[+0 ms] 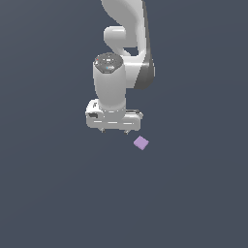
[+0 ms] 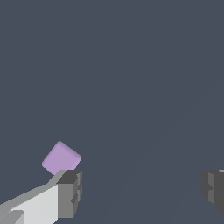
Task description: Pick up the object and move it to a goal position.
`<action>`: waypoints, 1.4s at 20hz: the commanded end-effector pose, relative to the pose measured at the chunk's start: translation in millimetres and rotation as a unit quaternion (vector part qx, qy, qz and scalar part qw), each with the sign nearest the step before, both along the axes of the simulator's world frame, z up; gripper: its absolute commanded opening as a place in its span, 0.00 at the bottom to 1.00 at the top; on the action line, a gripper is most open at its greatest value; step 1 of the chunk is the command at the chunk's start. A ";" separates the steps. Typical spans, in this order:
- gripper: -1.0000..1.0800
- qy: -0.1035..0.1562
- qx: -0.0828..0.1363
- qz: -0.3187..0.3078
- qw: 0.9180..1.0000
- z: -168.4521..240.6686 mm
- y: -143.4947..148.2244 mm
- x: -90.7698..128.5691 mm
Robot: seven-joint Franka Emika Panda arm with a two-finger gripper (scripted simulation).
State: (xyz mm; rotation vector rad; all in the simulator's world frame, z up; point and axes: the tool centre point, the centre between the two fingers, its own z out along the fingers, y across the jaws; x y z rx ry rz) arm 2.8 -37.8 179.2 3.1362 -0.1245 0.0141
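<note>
We see the white arm (image 1: 123, 43) reaching down from the upper edge of the exterior view, its wrist pointing straight at the dark grey surface (image 1: 58, 193). Our fingers (image 1: 101, 130) show there only as two short dark stubs under the wide white hand body, set well apart from each other. In the wrist view we see the same thing more plainly: one grey ridged fingertip (image 2: 70, 192) sits at one side of the picture and the other at the far edge, with a broad stretch of bare surface (image 2: 131, 78) between them. So our gripper (image 2: 142, 188) is spread wide and holds nothing.

The lilac cube (image 1: 141, 143) lies on the surface, just beside the hand body and slightly toward the exterior view's right of it. It is turned so that a corner points toward the camera rather than a flat side, which gives it a diamond outline. It is much smaller than the hand. In the wrist view the cube (image 2: 61, 158) appears just past the tip of one finger, outside the gap between the two fingers and not within it. We cannot tell from that view whether the fingertip touches the cube or only overlaps it in the picture. In the exterior view a thin strip of surface shows between the cube and the hand.
</note>
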 end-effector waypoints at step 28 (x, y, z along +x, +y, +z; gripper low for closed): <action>1.00 0.015 0.001 -0.067 0.998 -35.2 23.4 -10.3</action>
